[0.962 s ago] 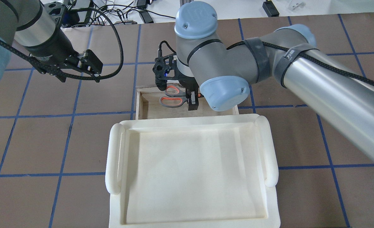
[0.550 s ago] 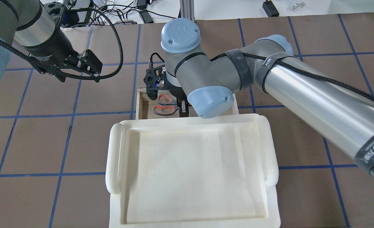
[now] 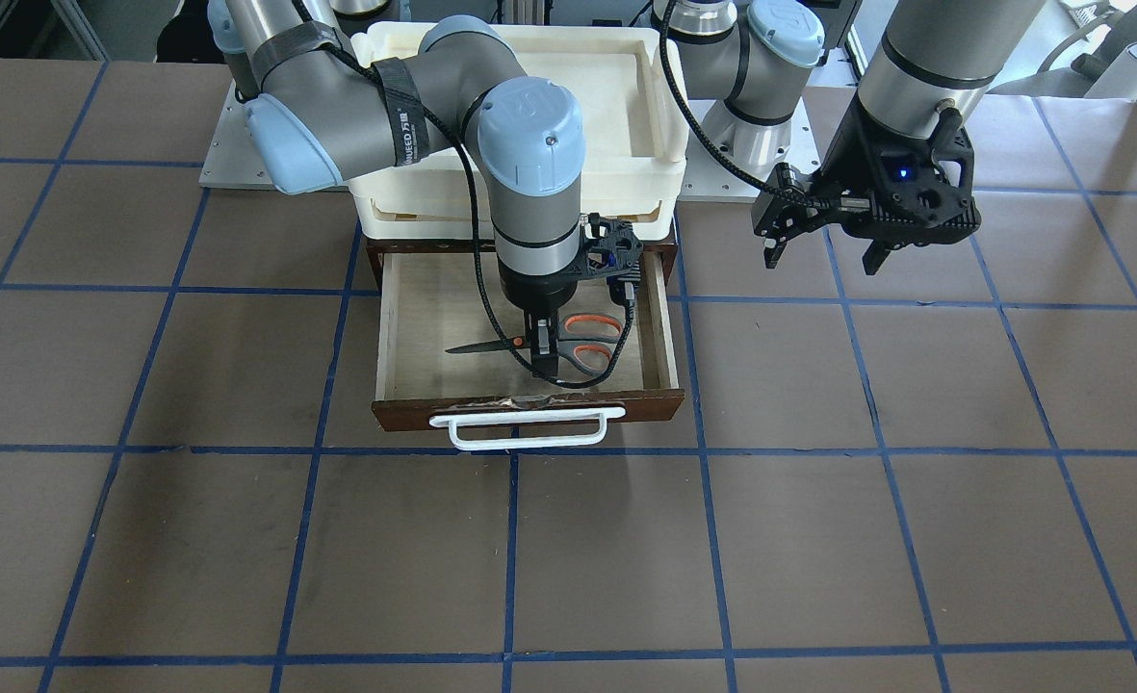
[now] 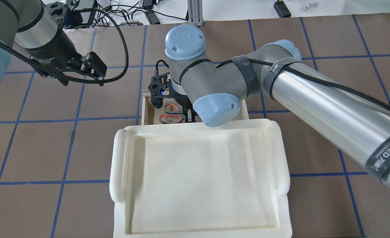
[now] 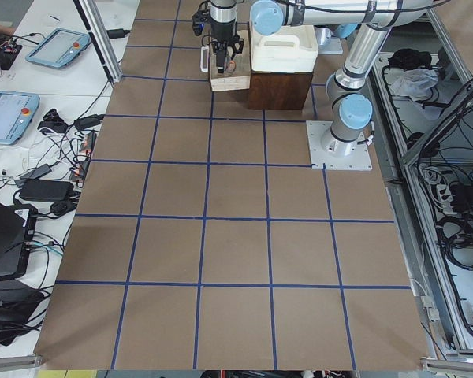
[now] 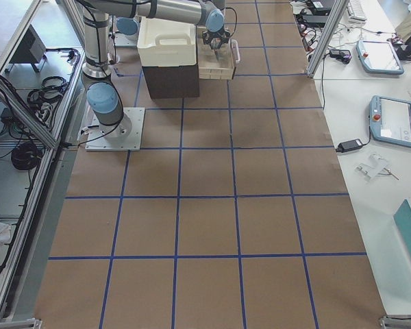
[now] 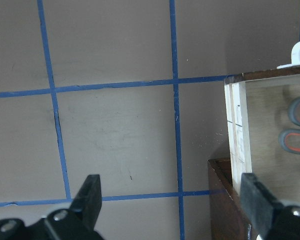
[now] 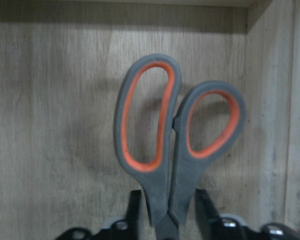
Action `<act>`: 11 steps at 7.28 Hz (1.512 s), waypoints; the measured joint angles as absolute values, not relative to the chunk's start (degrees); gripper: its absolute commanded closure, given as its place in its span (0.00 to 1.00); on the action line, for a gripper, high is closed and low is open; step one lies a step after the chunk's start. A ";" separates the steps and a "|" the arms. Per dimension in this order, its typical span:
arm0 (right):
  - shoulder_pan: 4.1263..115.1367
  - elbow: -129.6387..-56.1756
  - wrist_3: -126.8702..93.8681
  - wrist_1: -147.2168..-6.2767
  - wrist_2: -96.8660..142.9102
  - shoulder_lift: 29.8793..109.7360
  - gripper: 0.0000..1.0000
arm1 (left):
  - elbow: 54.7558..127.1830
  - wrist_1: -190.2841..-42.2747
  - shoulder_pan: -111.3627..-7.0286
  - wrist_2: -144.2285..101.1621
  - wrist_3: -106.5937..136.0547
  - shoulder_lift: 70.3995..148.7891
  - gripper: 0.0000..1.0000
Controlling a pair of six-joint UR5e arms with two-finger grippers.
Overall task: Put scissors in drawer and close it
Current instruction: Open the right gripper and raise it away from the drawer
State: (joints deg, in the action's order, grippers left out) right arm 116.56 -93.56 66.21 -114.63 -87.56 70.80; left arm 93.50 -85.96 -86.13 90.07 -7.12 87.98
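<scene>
The right gripper's fingers (image 8: 135, 209) are clenched on the small grey scissors with orange-red loop linings (image 8: 175, 145). They pinch the two shanks just below the loops, so both halves are trapped together.

That looks like the sensible place to hold them. The pair is probably light and rigid, with smooth plastic that could slip, and held by one loop the blades might swing open on the pivot.

The scissors lie flat and low inside the shallow wooden drawer with the dark brown front (image 3: 665, 327). They sit towards its near front, with the loops on the robot's left and the dark blades pointing to its right. I cannot tell whether they touch the plywood floor.

The right gripper (image 3: 541, 351) hangs straight down from a vertical wrist. Its forearm reaches in from the right, over the cream-white plastic tray (image 4: 119, 165) on top of the cabinet.

The drawer stands pulled out, its white bar handle (image 3: 528, 429) untouched.

The left gripper (image 7: 170, 200) hovers over the brown worktop (image 3: 818, 529) beside the drawer's left wall. Its fingers are spread wide and empty.
</scene>
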 measured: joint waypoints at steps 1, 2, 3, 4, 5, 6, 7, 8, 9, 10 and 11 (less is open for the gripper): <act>116.59 -93.58 65.41 -114.57 -87.56 70.77 0.00 | 93.47 -85.96 -86.12 90.08 -7.12 87.98 0.00; 116.62 -93.60 64.99 -114.54 -87.62 70.78 0.00 | 93.44 -85.94 -86.09 90.08 -7.12 87.98 0.00; 116.63 -93.60 64.75 -114.54 -87.70 70.86 0.00 | 93.43 -85.90 -86.08 90.09 -7.12 87.98 0.00; 116.63 -93.50 64.47 -114.65 -87.89 71.04 0.00 | 93.43 -85.78 -86.10 90.05 -7.12 88.06 0.00; 116.63 -92.94 63.52 -114.89 -88.23 71.34 0.00 | 93.40 -85.45 -86.06 90.02 -7.12 88.23 0.00; 116.50 -91.64 61.32 -114.88 -88.56 71.71 0.00 | 93.37 -85.13 -85.95 90.05 -7.12 88.32 0.00; 115.71 -90.12 58.08 -114.25 -88.93 72.50 0.00 | 93.35 -85.00 -85.87 90.06 -7.12 88.35 0.00; 113.80 -89.22 54.94 -113.07 -89.19 74.04 0.00 | 93.31 -84.99 -85.79 90.05 -7.12 88.44 0.00; 110.73 -88.86 52.74 -110.91 -89.22 76.56 0.00 | 93.22 -85.02 -85.73 90.09 -7.10 88.50 0.00; 107.17 -88.77 49.25 -107.17 -89.18 79.97 0.00 | 93.08 -85.18 -85.71 90.14 -7.06 88.50 0.00; 103.86 -88.77 44.40 -102.45 -89.16 83.63 0.00 | 93.00 -85.44 -85.70 90.19 -6.96 88.48 0.00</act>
State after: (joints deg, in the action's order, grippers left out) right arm 103.86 -88.77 44.40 -102.45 -89.16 83.63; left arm 93.00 -85.44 -85.70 90.19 -6.96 88.48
